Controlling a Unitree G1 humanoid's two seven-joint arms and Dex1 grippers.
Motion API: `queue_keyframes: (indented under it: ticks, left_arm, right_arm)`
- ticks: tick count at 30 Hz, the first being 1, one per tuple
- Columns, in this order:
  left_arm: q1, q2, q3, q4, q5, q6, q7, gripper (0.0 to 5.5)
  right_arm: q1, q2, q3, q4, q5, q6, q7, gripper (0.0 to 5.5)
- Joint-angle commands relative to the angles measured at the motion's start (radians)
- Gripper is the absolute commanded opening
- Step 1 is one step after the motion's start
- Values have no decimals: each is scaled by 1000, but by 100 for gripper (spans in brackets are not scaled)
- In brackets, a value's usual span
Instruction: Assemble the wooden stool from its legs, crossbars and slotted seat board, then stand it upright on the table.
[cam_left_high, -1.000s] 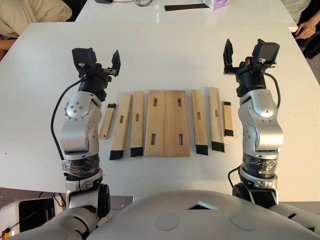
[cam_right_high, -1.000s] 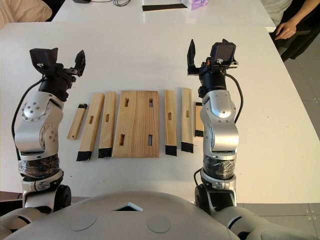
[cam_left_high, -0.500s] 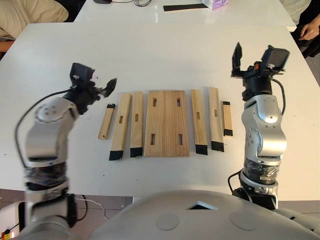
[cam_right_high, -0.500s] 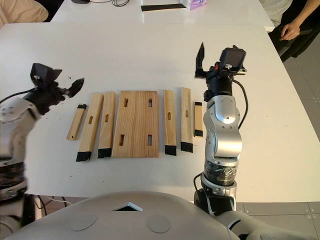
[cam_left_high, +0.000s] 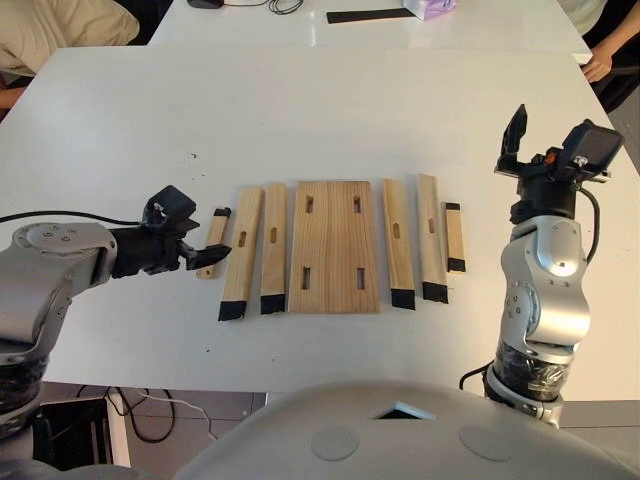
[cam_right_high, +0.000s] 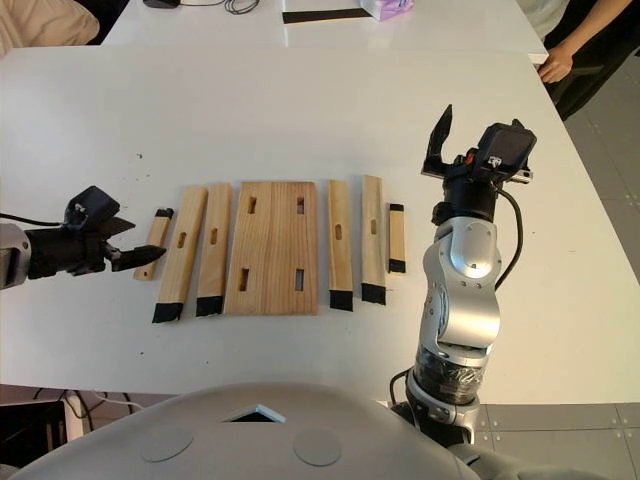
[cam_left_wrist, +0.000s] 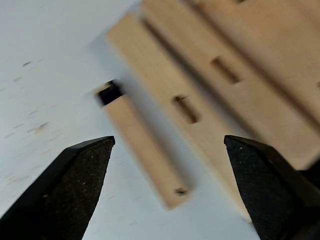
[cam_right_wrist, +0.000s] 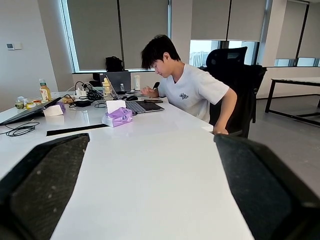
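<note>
The slotted seat board (cam_left_high: 333, 246) lies flat at the table's middle. Two long slotted legs with black ends lie to its left (cam_left_high: 241, 252) (cam_left_high: 274, 247), and two more to its right (cam_left_high: 397, 243) (cam_left_high: 432, 238). A short crossbar (cam_left_high: 212, 243) lies at the far left, another (cam_left_high: 455, 237) at the far right. My left gripper (cam_left_high: 208, 254) is low over the table and open, its fingers either side of the left crossbar's (cam_left_wrist: 145, 150) near end without touching it. My right gripper (cam_left_high: 550, 135) is held up to the right of the parts, open and empty, pointing away across the table.
The white table (cam_left_high: 330, 110) is bare beyond the row of parts. Its front edge runs just below them. A second table behind carries a purple tissue box (cam_left_high: 430, 6) and a black strip (cam_left_high: 365, 15).
My left arm has swung down and outward, bringing its open gripper from above the table to the left crossbar. My right arm has shifted to the right, still raised.
</note>
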Motion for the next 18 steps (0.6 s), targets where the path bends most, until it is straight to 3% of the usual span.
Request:
queue_keyframes:
  ticks: [1,7,18]
  left_arm:
    - [21,-29,3,29,33,-29,48,407]
    - [62,-116,-9,14,26,-8,98,407]
    - [63,-125,-78,93,84,-91,126,407]
  right_arm:
    - [-16,-3,6,0,9,20,8,461]
    - [-13,-4,10,-1,12,30,17,461]
    - [-7,-7,7,-5,11,51,26,461]
